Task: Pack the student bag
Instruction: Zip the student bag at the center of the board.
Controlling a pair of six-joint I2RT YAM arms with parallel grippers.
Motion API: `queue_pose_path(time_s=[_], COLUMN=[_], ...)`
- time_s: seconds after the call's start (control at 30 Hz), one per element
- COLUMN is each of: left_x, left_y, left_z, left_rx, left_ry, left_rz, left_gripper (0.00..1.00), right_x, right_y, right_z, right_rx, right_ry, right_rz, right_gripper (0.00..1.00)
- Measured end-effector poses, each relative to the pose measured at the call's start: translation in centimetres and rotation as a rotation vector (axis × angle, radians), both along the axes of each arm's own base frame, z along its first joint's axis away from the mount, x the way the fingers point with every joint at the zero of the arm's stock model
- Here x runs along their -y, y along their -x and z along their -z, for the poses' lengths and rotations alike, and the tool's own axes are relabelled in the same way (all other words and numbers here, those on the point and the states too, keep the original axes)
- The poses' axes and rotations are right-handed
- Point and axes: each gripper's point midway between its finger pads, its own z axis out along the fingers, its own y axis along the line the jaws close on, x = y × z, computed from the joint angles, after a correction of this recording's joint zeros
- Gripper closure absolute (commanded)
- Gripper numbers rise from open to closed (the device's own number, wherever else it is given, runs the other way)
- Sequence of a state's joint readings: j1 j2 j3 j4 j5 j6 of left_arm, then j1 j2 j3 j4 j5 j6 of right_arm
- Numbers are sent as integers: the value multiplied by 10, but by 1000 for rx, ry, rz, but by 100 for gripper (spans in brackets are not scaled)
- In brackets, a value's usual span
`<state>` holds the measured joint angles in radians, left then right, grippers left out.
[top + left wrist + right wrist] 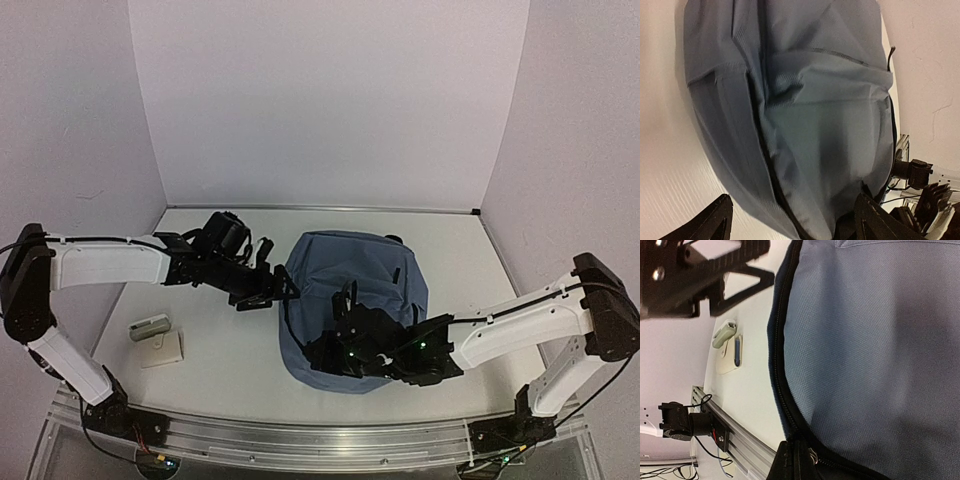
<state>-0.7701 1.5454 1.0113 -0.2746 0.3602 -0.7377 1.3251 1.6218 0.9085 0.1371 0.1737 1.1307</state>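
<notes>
Right gripper (796,456) clenches the black zipper (782,390) of the slate-blue fabric backpack (875,355). With our left gripper (794,210) released just beside it, pulling could drag the bag.

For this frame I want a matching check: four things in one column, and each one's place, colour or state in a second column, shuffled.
Things:
1. backpack
2. left gripper
3. right gripper
4. beige card

Descriptions:
A. fingers shut, at the backpack's near edge by the zipper
B. lies flat on the left part of the table, next to a small grey thing
C. slate blue, in the middle of the table
D. fingers spread wide, at the backpack's left side

Pairs: 1-C, 2-D, 3-A, 4-B
</notes>
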Motion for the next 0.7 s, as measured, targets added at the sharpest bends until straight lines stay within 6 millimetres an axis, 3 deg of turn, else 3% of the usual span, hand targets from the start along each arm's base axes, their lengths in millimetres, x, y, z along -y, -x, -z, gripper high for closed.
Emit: queue_pose_path(time_s=[0.2,0.43,0.5,0.67,0.7], left_x=[-22,-8,-4,0,0], left_y=[28,48,52,53,53], left_z=[21,34,39,47,47], left_rx=[-114,-156,-164,-183,-182], left_ry=[-38,-46,-55,-60,-60], left_rz=[-78,-47,-34,-39,-43], left_gripper=[23,38,47,92,97], right_x=[-5,-6,-6,-6,-6], right_y=[-1,-1,-1,-1,-1], right_z=[5,5,5,5,5], right_rx=[2,2,2,2,2], right_ry=[13,13,13,13,13], right_rz=[-4,-3,-3,-2,-2], right_gripper=[100,100,100,100,100])
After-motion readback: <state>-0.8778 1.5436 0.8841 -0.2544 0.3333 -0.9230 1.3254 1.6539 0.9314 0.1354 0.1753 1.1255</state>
